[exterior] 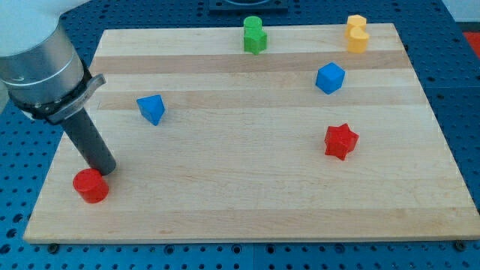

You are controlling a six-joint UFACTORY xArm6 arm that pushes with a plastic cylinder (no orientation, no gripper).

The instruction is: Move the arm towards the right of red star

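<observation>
Rod arm and eight blocks on wooden table.

My tip sits at the view's lower left, just above and touching or nearly touching the red cylinder; no jaws fitted, so no grasp state applies. Red star: far to the tip's right, slightly higher. Blue wedge: up-right, near. Blue cube, green blocks, yellow blocks: far up-right.
</observation>
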